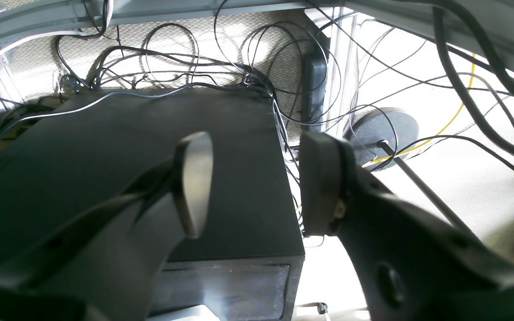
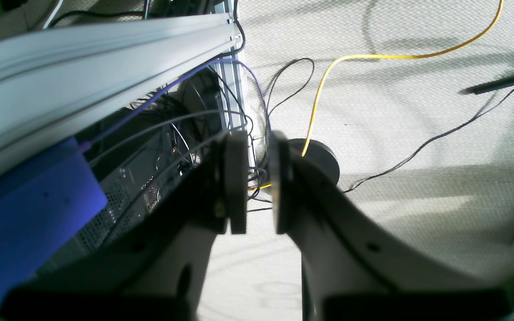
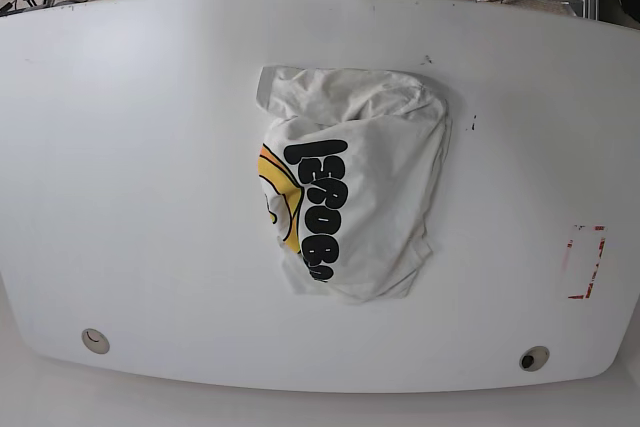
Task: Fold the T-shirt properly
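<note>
- Step: I judge the folding is either done or paused. The T-shirt lies bunched in a rough rectangle near the middle of the desk, print partly showing on its left edge, top edge rumpled.
- Both my arms are off the desk; neither shows in the base view.
- Left end effector: spread, nothing between the pads, hanging over a black box and cables on the floor.
- Right end effector: nearly pressed together, a thin gap, holding nothing, above carpet and a yellow cable.
- Next move, my call: if the fold counts as untidy, bring one arm back over the desk and flatten the rumpled top edge; otherwise stay parked.
- Count: one T-shirt, two end effectors, one desk, one black box, one yellow cable.
</note>
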